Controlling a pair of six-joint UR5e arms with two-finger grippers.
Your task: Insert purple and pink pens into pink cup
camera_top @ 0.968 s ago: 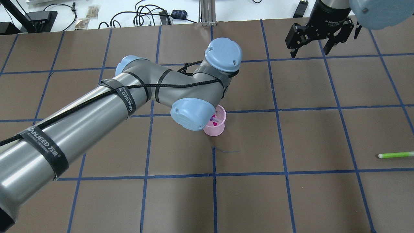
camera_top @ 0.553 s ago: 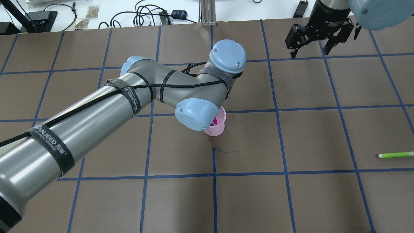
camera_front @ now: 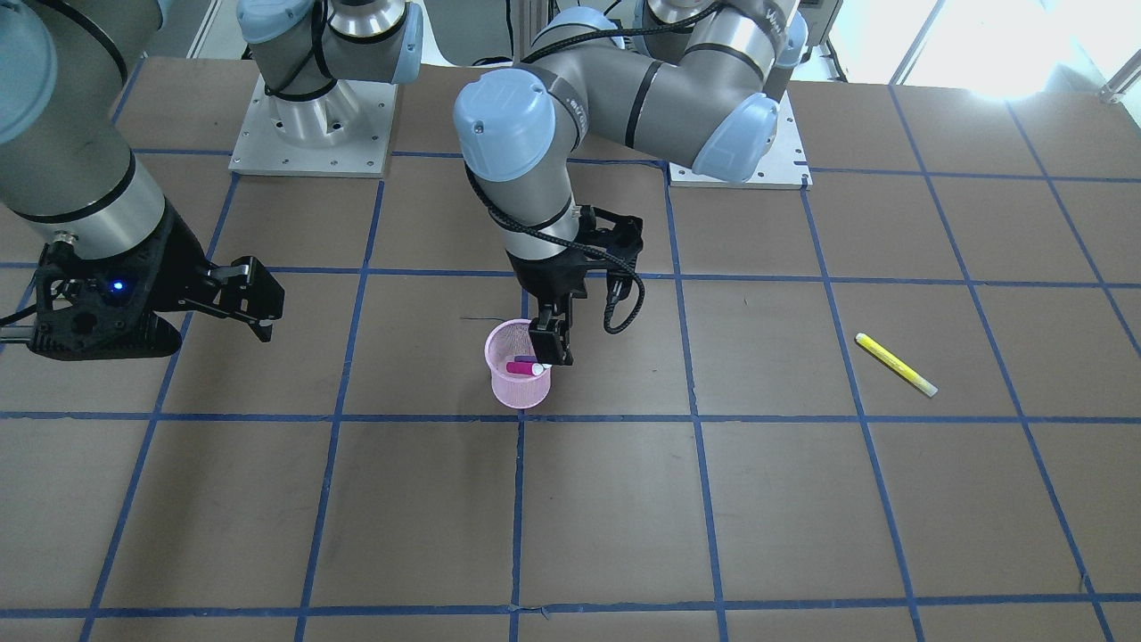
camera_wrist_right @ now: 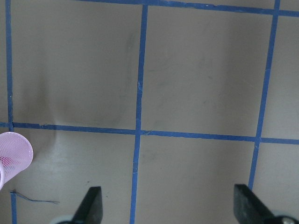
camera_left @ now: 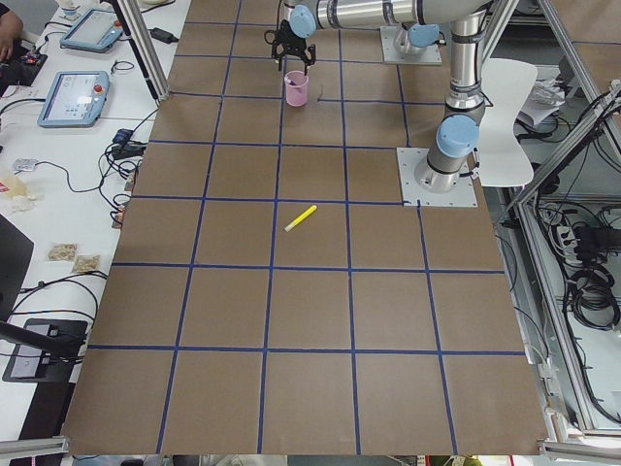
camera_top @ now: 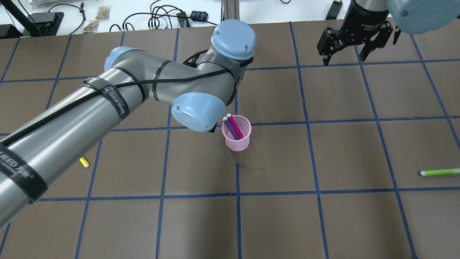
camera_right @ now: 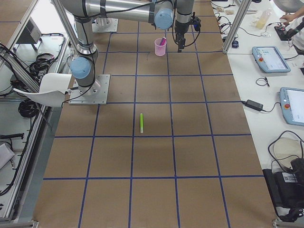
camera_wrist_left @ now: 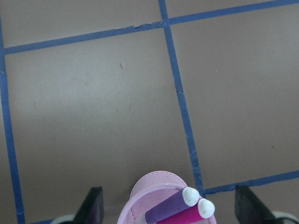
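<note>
The pink mesh cup (camera_top: 236, 141) stands near the table's middle and also shows in the front view (camera_front: 520, 385). A purple pen (camera_top: 231, 130) and a pink pen (camera_top: 236, 126) lean inside it, white tips up. In the left wrist view the cup (camera_wrist_left: 140, 205) and both pens (camera_wrist_left: 166, 211) lie low between the spread fingers (camera_wrist_left: 93, 207). My left gripper (camera_front: 550, 349) is open and empty, just above and beside the cup's rim. My right gripper (camera_top: 345, 54) hangs open and empty over the far right of the table.
A yellow pen (camera_front: 894, 364) lies on the robot's left side, its tip showing under the left arm (camera_top: 84, 162). A green pen (camera_top: 440, 172) lies near the right edge. Cables and boxes (camera_top: 169, 18) lie beyond the far edge.
My left arm has risen a little above the cup. The cup, half hidden before, now shows whole with both pens in it. The right arm has not moved.
</note>
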